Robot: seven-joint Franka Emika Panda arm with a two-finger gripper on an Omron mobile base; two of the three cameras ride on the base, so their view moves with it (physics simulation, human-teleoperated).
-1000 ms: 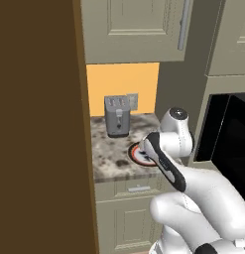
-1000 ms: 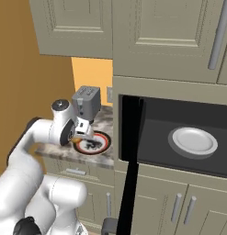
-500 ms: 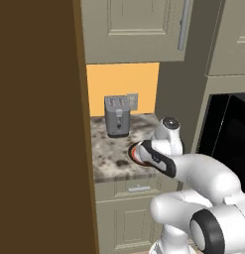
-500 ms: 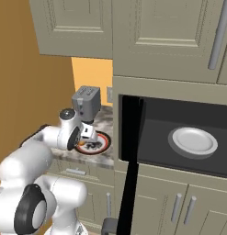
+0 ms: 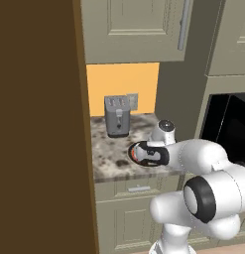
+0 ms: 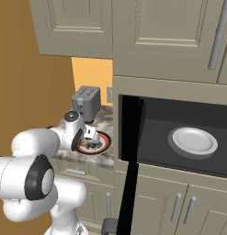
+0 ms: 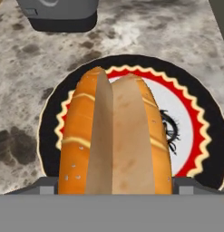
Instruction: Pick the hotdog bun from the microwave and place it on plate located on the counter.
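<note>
on my left the toaster (image 5: 117,115) stands at the back of the counter (image 5: 106,158), against the orange wall. just in front of it my gripper (image 6: 89,138) hangs low over the plate (image 7: 198,131), clenched on the bun (image 7: 114,136), which lies lengthwise across the plate's white centre in the hand view; i cannot tell if the bun touches the plate. to the right the microwave (image 6: 179,137) stands open, its door (image 6: 130,160) swung out, a white plate (image 6: 195,141) inside.
</note>
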